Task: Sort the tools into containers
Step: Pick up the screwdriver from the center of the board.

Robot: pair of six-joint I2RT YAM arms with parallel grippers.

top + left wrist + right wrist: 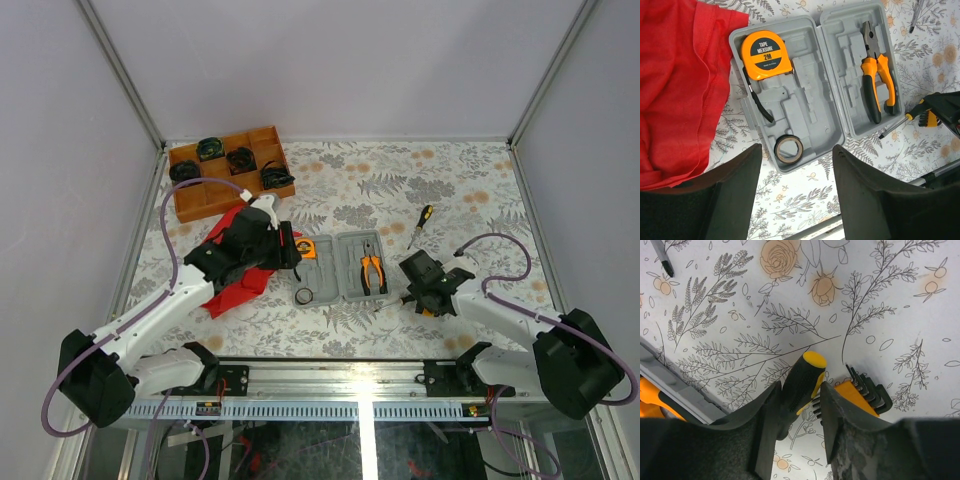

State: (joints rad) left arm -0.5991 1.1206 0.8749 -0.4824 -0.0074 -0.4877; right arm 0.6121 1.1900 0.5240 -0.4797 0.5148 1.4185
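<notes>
1. Claw on the right (800, 390) first: its fingers press against both sides of the black-and-yellow screwdriver (802, 377), narrowed onto the handle, which lies on the tabletop (470, 185). We judge the handle was chosen because it is thick and grippy, a surer hold than the thin shaft.
2. An orange holder of hex keys (862, 392) lies just beside that handle. One finger comes down between the two, so we think a lift could nudge the holder.
3. The left claw (796, 157) hangs wide and empty above the left edge of the grey case (807, 100), beside the red cloth (680, 85). We read this as standing by, leaving the case's right side free for the other arm.
4. The case lies open and flat between the arms, where either can reach it. The pliers (875, 85) sit in a recess of its right half and the tape measure (765, 55) in the far corner of its left half. A roll of tape (788, 149) sits at the near rim; we cannot tell whether it is seated or resting on the edge.
5. Several long recesses are bare, and we judge them meant for the screwdrivers. The second screwdriver (424, 222) lies on the tabletop beyond the case, well apart from the right claw.
6. The wooden tray (200, 200) with its coiled bundles (240, 158) stands at the far left, away from the sorting.
</notes>
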